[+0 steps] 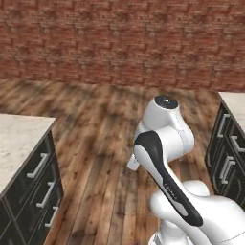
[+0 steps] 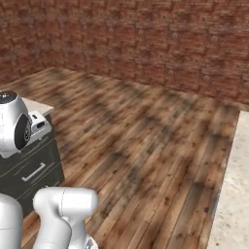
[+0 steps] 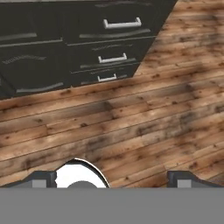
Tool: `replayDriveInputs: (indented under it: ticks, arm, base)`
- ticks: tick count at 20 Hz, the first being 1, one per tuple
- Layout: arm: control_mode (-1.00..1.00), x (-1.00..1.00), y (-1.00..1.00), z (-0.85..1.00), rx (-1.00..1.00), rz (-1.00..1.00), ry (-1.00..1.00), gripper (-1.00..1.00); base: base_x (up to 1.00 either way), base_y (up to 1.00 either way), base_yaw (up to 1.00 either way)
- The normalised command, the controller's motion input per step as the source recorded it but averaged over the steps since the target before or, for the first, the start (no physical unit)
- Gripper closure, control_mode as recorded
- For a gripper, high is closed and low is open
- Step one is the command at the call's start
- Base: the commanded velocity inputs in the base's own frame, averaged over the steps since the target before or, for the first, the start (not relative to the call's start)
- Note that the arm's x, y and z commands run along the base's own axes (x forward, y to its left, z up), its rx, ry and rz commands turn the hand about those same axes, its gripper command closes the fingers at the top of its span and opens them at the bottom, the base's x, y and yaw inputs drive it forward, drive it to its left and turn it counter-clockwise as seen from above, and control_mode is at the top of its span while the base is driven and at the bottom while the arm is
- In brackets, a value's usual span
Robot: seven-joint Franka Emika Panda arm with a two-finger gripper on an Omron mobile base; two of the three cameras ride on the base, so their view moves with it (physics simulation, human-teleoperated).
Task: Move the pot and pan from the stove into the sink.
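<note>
The tool (image 3: pixel 112 179) stands wide, its two dark fingertips (image 3: pixel 41 178) far apart at the bottom of the hand view, with nothing between them. Under it lies bare plank floor (image 3: pixel 144 122). Beyond the tool, across that floor, stands a bank of black drawers (image 3: pixel 78 43) with pale bar handles (image 3: pixel 122 23), stacked one above another.

In the left base view the arm (image 1: pixel 165 158) is folded up close over the base, its white elbow high and a dark strip along the lower link. A desk (image 1: pixel 16 139) with a speckled beige top and black drawer fronts sits off to the arm's left; another desk (image 1: pixel 234 103) with black drawers is off to its right. A brick wall (image 1: pixel 119 43) runs across the far side of the floor.

In the right base view the same beige top (image 2: pixel 231 194) runs along the right edge, and a black drawer unit (image 2: pixel 34 170) stands just behind the arm's white joint.

Where the pot, pan, stove and sink are cannot be told.
</note>
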Motion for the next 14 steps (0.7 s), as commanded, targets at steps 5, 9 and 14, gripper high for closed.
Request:
replayDriveInputs:
  ticks: [5,9,14]
  arm:
    - [1.00,0.00,0.00,0.00,0.00,0.00,0.00,-1.00]
    - [1.00,0.00,0.00,0.00,0.00,0.00,0.00,-1.00]
    - [1.00,0.00,0.00,0.00,0.00,0.00,0.00,-1.00]
  base:
    - [0.00,0.00,-0.50]
    - [0.00,-0.02,-0.49]
    - [0.00,-0.08,-0.47]
